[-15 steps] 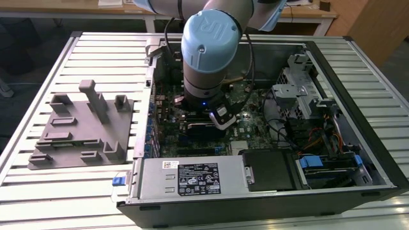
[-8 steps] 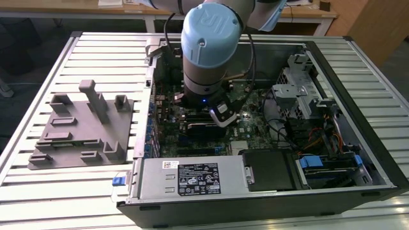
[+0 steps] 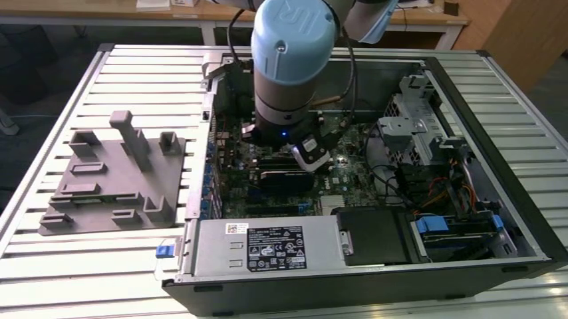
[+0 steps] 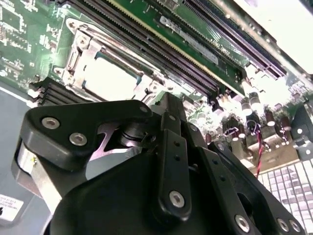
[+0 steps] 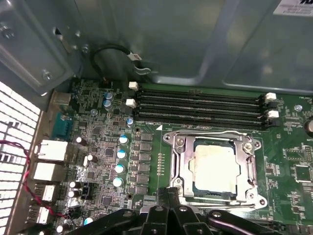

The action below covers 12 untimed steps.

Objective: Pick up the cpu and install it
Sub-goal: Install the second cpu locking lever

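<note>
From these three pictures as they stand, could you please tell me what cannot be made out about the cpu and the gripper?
- Gripper: its tips are cut off by the frame edge in the first wrist view and hidden behind its own black linkage in the second, so open or shut is unclear.
- Cpu: lies in the socket; whether fully seated cannot be judged.
- Exterior view: the arm hides the socket area.

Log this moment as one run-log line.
arm: inside computer case | gripper: above socket frame | cpu: seated in socket | grasp: none seen
</note>
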Each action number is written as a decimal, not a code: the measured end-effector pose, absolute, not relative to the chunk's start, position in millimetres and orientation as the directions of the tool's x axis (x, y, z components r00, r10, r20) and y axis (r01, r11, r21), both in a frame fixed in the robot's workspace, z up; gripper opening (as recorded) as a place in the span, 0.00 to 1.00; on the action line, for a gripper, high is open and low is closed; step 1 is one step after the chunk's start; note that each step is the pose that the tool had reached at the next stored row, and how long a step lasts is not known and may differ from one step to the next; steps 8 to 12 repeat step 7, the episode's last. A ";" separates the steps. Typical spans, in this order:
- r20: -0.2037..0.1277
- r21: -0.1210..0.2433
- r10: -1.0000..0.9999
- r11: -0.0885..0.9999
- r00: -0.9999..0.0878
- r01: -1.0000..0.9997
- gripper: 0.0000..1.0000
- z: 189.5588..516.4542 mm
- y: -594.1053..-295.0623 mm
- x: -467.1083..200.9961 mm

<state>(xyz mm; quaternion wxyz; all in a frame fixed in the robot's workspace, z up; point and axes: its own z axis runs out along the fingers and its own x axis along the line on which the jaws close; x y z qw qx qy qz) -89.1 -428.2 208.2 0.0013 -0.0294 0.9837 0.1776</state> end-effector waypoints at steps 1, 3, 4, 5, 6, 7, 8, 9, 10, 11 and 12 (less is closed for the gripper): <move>-0.013 0.349 -0.057 0.935 -0.998 -0.058 0.11 209.7 -428.2 -89.1; -0.013 0.350 -0.057 0.935 -0.998 -0.058 0.11 212.8 -428.2 -89.1; -0.013 0.349 -0.057 0.935 -0.998 -0.058 0.11 214.0 -428.2 -89.1; -0.013 0.349 -0.057 0.935 -0.998 -0.058 0.11 215.1 -428.2 -89.1; -0.013 0.349 -0.057 0.935 -0.998 -0.058 0.11 216.3 -428.2 -89.1; -0.013 0.349 -0.057 0.935 -0.998 -0.058 0.11 217.1 -428.2 -89.1; -0.013 0.349 -0.057 0.935 -0.998 -0.058 0.11 217.1 -428.2 -89.1; -0.013 0.349 -0.057 0.935 -0.998 -0.058 0.11 217.1 -428.2 -89.1; -0.013 0.349 -0.057 0.935 -0.998 -0.058 0.11 217.1 -428.2 -89.1; -0.013 0.349 -0.057 0.935 -0.998 -0.058 0.11 217.1 -428.2 -89.1; -0.013 0.349 -0.057 0.935 -0.998 -0.058 0.11 217.1 -428.2 -89.1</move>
